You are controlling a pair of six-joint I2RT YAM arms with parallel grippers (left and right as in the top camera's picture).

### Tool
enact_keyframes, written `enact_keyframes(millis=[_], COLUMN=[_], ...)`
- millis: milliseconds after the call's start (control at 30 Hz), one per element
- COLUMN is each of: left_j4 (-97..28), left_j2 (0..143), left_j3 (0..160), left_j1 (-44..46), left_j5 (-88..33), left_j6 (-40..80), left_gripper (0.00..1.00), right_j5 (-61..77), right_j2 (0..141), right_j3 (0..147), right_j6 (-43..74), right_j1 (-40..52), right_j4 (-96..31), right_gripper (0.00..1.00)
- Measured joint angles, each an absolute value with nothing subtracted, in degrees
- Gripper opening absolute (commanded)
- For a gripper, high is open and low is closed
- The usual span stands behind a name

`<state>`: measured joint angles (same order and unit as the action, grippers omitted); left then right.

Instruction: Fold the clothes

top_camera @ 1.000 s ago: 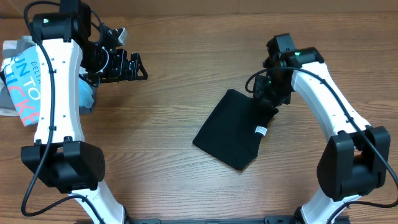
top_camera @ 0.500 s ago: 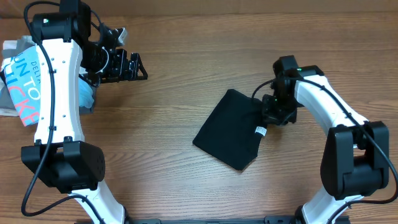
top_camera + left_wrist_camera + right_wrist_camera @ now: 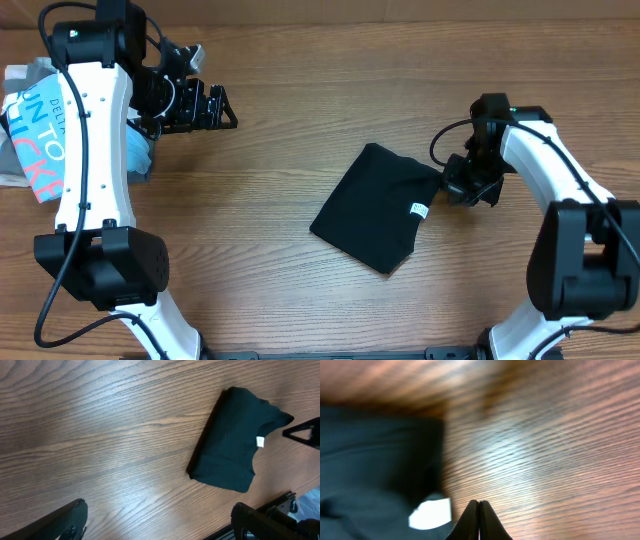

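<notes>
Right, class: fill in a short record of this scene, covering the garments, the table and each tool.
garment: folded black soft-fabric T-shirt, flat on brown wooden table
tag: small white neck tag, showing near its right edge
left tool: open, empty, away from it
right tool: shut, empty, beside the shirt's corner
aside: light-blue printed T-shirt, far left

surface: brown wood-grain table point(image 3: 290, 300) | light: pale glare across the grain
</notes>
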<state>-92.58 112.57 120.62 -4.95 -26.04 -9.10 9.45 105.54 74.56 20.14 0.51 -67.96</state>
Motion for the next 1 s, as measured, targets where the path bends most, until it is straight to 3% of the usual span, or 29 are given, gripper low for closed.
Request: enact_keyframes(millis=[267, 700, 1000], left_j4=[-91.72, -91.70, -91.70], left_j2=[112.57, 112.57, 112.57], left_j3=[120.62, 120.62, 120.62], left_j1=[-4.95, -4.95, -4.95], left_j5=[-26.04, -26.04, -26.04], left_j6=[-9.10, -9.10, -9.10], left_gripper=[0.95, 0.95, 0.95], right_j5=[14.90, 24.64, 14.50], right_j2=[96.66, 104.49, 106.04], right_j3=[77.30, 71.37, 70.59], right_j6=[15.94, 14.24, 15.66], right_j1=[1.32, 5.54, 5.61], right_j4=[-64.12, -55.20, -55.46], right_gripper=[0.04, 0.04, 0.06])
